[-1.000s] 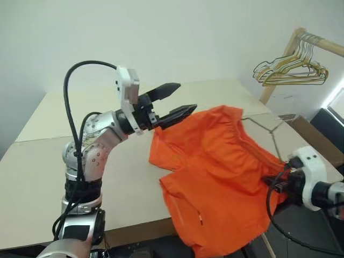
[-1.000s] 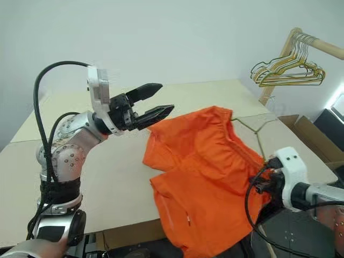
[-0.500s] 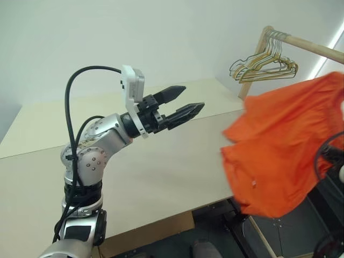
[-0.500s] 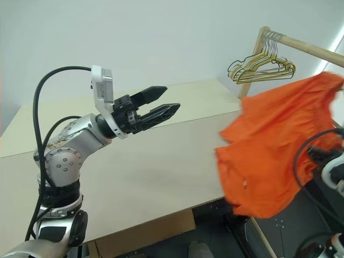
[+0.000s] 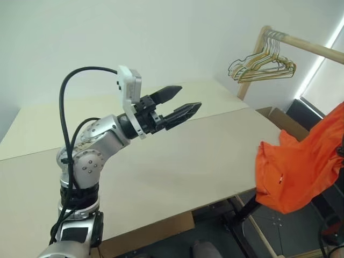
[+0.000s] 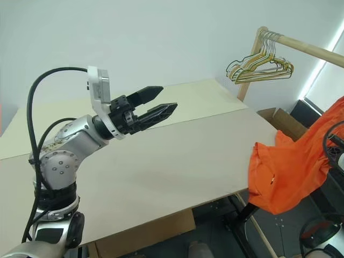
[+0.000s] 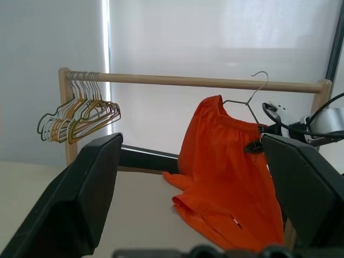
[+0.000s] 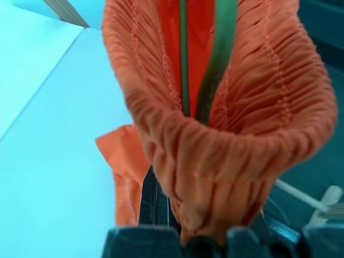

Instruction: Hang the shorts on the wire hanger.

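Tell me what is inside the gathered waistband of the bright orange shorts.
Inside the bright orange shorts, two thin wires of the pale wire hanger run down through the waistband opening. Its hook sticks out above. The fabric covers the hanger's lower part.

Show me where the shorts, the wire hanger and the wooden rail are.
shorts (image 7: 226, 161): left wrist view, middle of the orange fabric.
wire hanger (image 7: 262, 80): left wrist view, its hook just under the rail.
wooden rail (image 7: 188, 81): left wrist view, middle of the horizontal bar.
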Motion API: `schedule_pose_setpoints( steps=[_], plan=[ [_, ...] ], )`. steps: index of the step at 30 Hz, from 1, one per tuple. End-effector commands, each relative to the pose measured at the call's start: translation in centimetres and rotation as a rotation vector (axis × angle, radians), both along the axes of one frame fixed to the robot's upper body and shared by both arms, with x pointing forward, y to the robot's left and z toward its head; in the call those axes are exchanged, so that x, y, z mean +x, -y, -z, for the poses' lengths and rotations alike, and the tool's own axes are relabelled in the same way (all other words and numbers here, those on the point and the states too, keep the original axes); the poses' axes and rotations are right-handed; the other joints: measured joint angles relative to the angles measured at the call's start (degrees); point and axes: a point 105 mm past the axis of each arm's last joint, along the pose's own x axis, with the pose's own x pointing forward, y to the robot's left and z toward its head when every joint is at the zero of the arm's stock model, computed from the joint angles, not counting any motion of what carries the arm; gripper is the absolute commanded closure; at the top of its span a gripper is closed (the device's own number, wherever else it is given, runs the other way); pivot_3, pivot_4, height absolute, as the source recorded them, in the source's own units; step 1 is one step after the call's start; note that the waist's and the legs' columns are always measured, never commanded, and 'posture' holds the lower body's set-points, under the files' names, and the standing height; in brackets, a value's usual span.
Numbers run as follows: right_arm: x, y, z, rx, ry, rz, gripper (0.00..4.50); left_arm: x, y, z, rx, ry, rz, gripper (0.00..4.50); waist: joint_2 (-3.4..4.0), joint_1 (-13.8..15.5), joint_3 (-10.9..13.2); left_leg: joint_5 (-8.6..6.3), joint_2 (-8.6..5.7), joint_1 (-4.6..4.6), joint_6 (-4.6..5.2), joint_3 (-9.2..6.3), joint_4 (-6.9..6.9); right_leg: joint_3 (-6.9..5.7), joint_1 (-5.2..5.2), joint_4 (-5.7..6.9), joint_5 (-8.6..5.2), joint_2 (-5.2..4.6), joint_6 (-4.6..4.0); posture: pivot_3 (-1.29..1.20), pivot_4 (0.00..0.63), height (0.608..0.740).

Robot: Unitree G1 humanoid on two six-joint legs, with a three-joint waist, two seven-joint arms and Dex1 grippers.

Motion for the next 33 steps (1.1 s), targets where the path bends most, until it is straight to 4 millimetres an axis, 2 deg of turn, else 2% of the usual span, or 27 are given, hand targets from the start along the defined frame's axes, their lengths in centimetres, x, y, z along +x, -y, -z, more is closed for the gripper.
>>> schedule_pose_setpoints(
  steps=[1,7,13,20,24,33],
  plan=[
    [-0.6,1.6,-1.6,0.025,0.026,0.068,4.50,-0.6,-0.2,-0.9,-0.010,0.050,-0.002,0.04,0.00,0.21,0.00,0.00,0.00,0.00,0.00,-0.01,-0.03,-0.01,0.00,-0.03,0.00,0.00,0.00,-0.20,0.000,0.740],
    [-1.3,4.2,-1.3,0.130,0.008,0.212,4.50,-0.6,-0.3,-0.8,-0.003,0.051,-0.009,0.04,0.00,0.75,0.01,0.00,-0.02,0.00,0.01,0.01,-0.14,-0.01,0.00,-0.12,-0.01,-0.01,0.00,-0.19,0.000,0.740],
    [-1.8,6.4,-1.2,0.160,0.017,0.347,4.50,-0.7,-0.3,-0.6,0.000,0.047,-0.015,0.04,0.01,0.79,0.02,0.00,-0.03,0.02,0.00,0.04,-0.18,0.01,0.02,-0.15,-0.02,-0.03,-0.01,-0.19,0.000,0.740],
    [-2.8,7.9,0.8,0.136,-0.080,0.482,4.50,-0.9,-0.2,-0.6,-0.002,0.047,-0.014,0.04,-0.02,0.89,0.04,0.00,-0.02,0.02,0.00,0.07,-0.23,0.07,0.05,-0.19,-0.06,-0.03,-0.08,-0.18,0.000,0.740],
    [-2.6,7.7,0.6,0.045,-0.095,0.470,3.31,-0.9,-0.3,-0.6,0.000,0.045,-0.020,0.00,-0.01,1.27,0.04,-0.01,-0.03,0.02,0.00,0.08,-0.24,0.08,0.06,-0.24,-0.09,-0.04,-0.13,-0.18,0.000,0.740],
    [-3.6,8.1,-3.4,-0.317,-0.082,0.593,0.17,-1.1,-0.4,-0.6,0.009,0.042,-0.026,0.00,0.27,1.55,0.07,0.00,-0.03,0.06,-0.01,0.19,-0.31,0.19,0.08,-0.18,-0.02,-0.02,0.04,-0.17,0.000,0.740]
  ],
)
